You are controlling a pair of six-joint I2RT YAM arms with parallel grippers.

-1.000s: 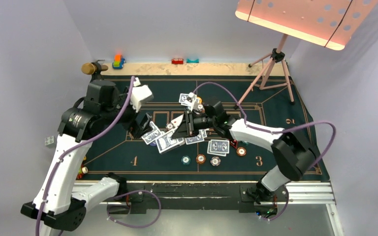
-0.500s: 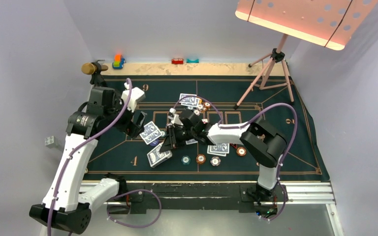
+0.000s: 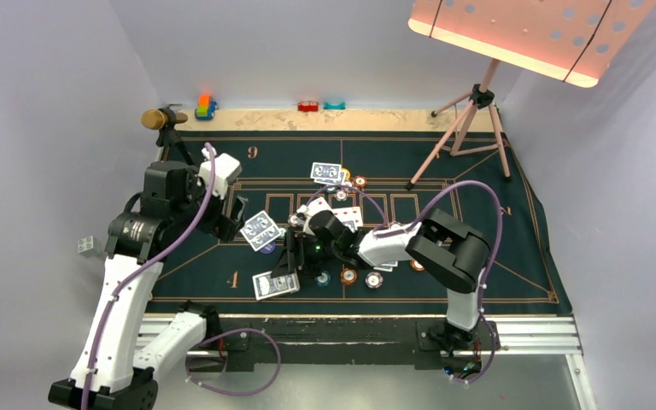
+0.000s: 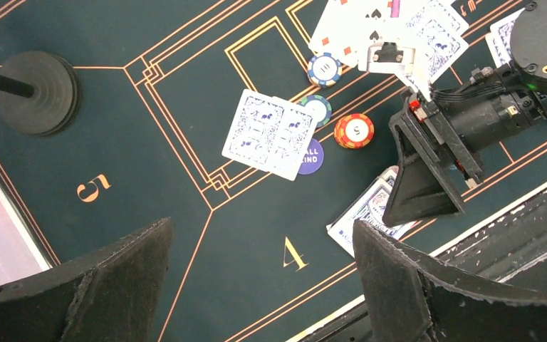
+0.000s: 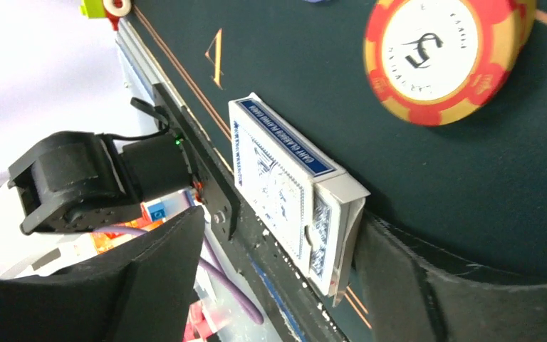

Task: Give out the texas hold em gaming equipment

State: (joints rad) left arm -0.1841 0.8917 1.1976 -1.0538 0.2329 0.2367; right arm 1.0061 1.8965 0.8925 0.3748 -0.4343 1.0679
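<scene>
The right pincer [image 5: 281, 228] is hanging low over the green felt [image 4: 135, 43] by the printed 4, with the card box [image 5: 274, 171] lying flat between its fingers. The jaws are standing apart: one finger is sitting clear of the box, while the other looks to be touching its flap end (the wrist view does not settle whether there is a sliver of gap there). The left pincer [image 4: 262, 228] is hovering wide open and empty just beside it, above the same corner of the felt.

The main risk is coming from that touching finger. If the right pincer is lifting or swinging away while the pad is rubbing the flap, it could be dragging the box sideways or tipping it up on edge. The box is sitting close to the near border of the felt, beside the rail of the table [image 3: 350, 329], so a small shove towards the robot could be sending it over that border.

A second worry is crowding. The two pincers are working near each other, and a careless retreat could be clipping the left fingers, or sweeping the orange chip [image 5: 441, 57] and the pair of blue-backed cards [image 4: 271, 133] lying nearby out of place.
</scene>
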